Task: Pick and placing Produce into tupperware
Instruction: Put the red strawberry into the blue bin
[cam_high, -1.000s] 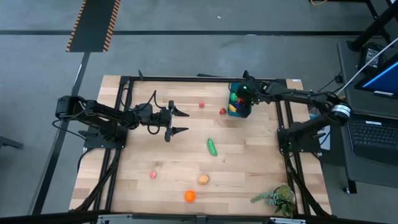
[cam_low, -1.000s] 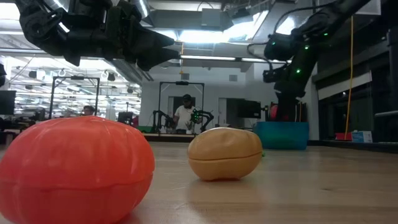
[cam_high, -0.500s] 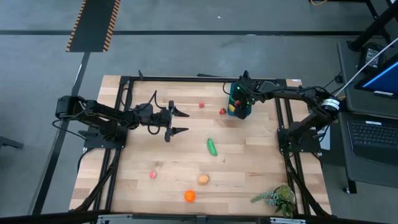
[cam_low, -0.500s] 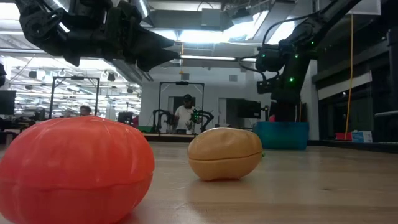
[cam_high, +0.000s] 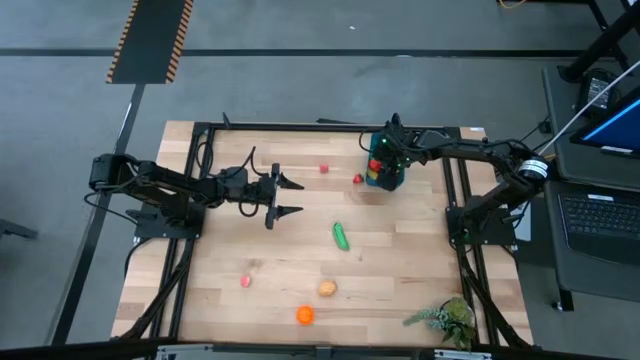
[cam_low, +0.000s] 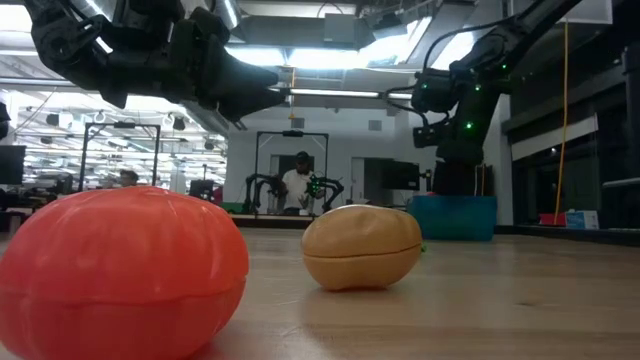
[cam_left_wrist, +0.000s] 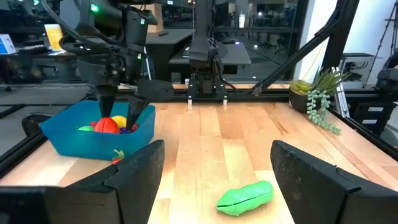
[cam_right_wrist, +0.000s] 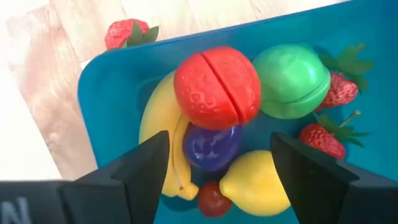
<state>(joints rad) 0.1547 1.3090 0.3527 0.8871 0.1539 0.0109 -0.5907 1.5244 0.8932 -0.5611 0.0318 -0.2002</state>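
Note:
The blue tupperware (cam_high: 372, 180) stands at the table's far right and holds several produce pieces: a red one (cam_right_wrist: 216, 84) on top, a green one (cam_right_wrist: 291, 79), a banana (cam_right_wrist: 160, 121), a purple piece (cam_right_wrist: 211, 148) and a lemon (cam_right_wrist: 255, 180). My right gripper (cam_right_wrist: 217, 146) hangs open just above this pile, pointing steeply down. My left gripper (cam_high: 300, 196) is open and level over the table's middle left, holding nothing. A green cucumber (cam_high: 342, 236) lies on the table in front of it.
Loose on the table: two small red pieces (cam_high: 324, 168) (cam_high: 358, 179) near the tupperware, a pink piece (cam_high: 246, 282), a tan one (cam_high: 327, 289) and an orange one (cam_high: 305, 315) near the front. A leafy sprig (cam_high: 445, 320) lies at the front right.
My right gripper has come down and a little toward the table's left, settling over the tupperware, and has opened wider.

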